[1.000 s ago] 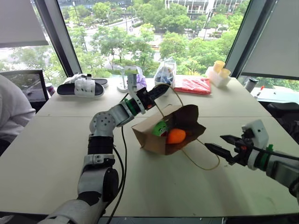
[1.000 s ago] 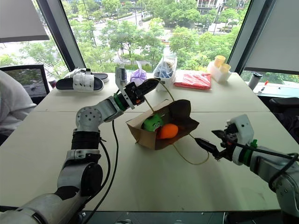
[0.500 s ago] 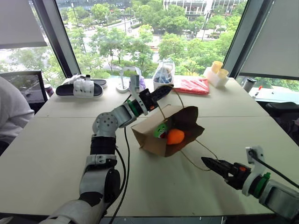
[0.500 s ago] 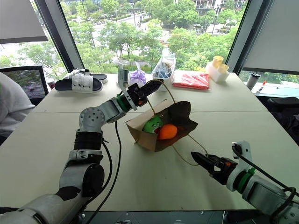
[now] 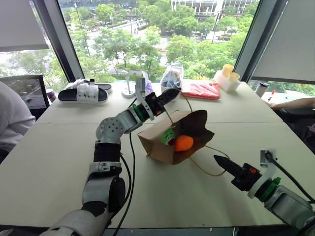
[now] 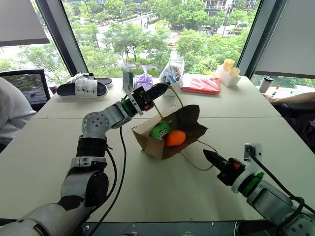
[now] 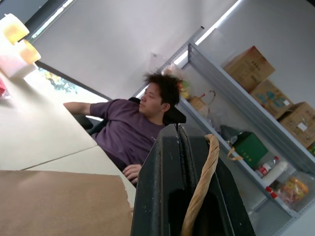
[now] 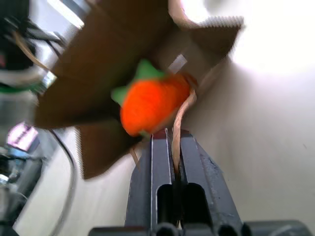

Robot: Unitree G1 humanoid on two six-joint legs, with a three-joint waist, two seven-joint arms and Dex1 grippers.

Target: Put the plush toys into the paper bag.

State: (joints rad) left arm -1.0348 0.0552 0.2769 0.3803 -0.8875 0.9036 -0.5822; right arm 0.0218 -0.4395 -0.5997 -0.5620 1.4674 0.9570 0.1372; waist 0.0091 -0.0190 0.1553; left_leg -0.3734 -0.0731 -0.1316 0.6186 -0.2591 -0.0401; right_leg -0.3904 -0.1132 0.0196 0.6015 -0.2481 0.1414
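The left arm reaches forward and up over the middle of the surface [image 5: 59, 162], its forearm angled toward the windows. Its left end effector [image 5: 170, 93] is closed on one thin beige handle [image 7: 201, 189] of the paper bag [image 5: 162, 147], holding that loop raised above the bag's mouth. The right arm comes in low from the near right edge, its right end effector [image 5: 220, 161] pointing toward the bag. Its fingers are pressed together with the bag's other handle [image 8: 178, 123] pinched between them; this loop runs through the air to the bag.

The paper bag lies tipped on its side in the middle, mouth open toward the right arm. The orange plush toy [image 5: 183, 143] and the green plush toy [image 5: 169, 136] sit side by side just inside the mouth, touching.

The surface is pale and broad. Along its far edge, by the windows, rest a pair of black and white sandals [image 5: 84, 92], a purple bag [image 6: 144, 81], a clear plastic bag [image 5: 173, 77], a red packet [image 5: 203, 90] and a white holder with yellow cups [image 5: 227, 77]. A person in white [image 5: 12, 120] sits at the left edge, and another person's arm [image 5: 291, 103] rests at the far right. Trees show beyond the glass.

The near half of the surface, between the two arms, is bare.
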